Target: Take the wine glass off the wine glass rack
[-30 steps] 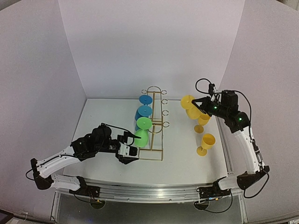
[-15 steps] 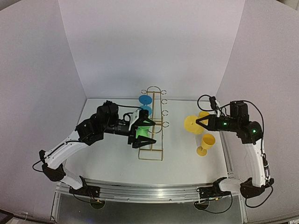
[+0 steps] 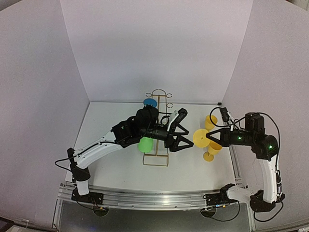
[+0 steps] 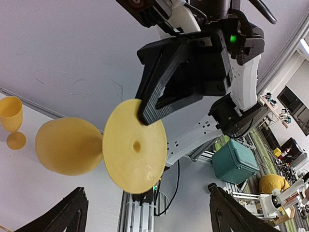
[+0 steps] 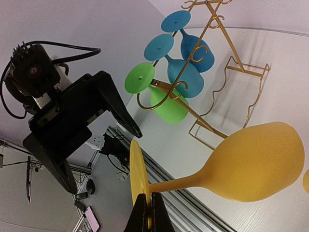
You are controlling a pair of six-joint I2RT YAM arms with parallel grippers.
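R gripper (image 5: 148,205) was clamped on the foot rim of a yellow wine glass (image 3: 200,137), held upside down in the air right of the wine glass rack (image 3: 157,158) and clear of it, foot disc facing up. L gripper (image 3: 187,128) was spread wide w/ nothing in it, reaching across the rack's right side toward that foot w/o touching. A green glass (image 3: 145,144) and two blue glasses (image 5: 186,77) hung on the rack, and another yellow glass (image 3: 208,155) stood on the table (image 3: 99,128) right of the rack.
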